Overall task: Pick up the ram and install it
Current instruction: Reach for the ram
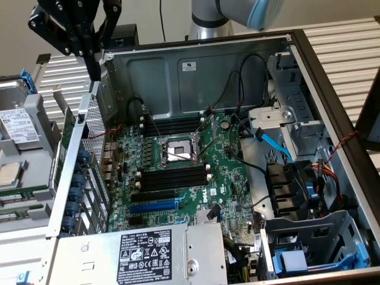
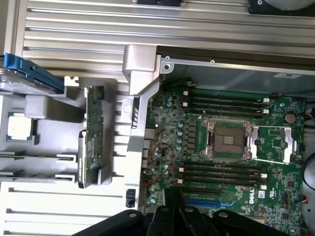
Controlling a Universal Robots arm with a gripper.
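The tool (image 1: 94, 70) hangs over the far corner of the open PC case (image 1: 332, 119), on the exterior view's left. Its black fingers are clenched together with nothing between them. In the wrist view the tool (image 2: 173, 206) shows as dark finger shapes over the edge of the motherboard (image 2: 275, 196).

The ram (image 2: 93, 137) is outside the case, standing on its long edge in a grey holder (image 2: 59, 162) on the slatted tabletop (image 2: 98, 29). It is upright, with one short end turned towards the case wall (image 2: 140, 113). Its long axis points towards that wall, roughly parallel to the black memory slots (image 2: 221, 172) on the board. In the exterior view the ram (image 1: 66, 139) is a thin green strip that runs from left to right, at the picture's left edge. It lies well away from the tool and is not touching it.

The slots (image 1: 172, 178) lie in two banks, one on each side of the CPU socket (image 1: 178, 151). A blue slot (image 1: 153, 206) lies nearer the power supply (image 1: 145, 255). I cannot tell whether any slot latches are open.

Beyond the ram, the holder also carries a loose processor (image 2: 19, 128) and a hard drive (image 1: 18, 124).
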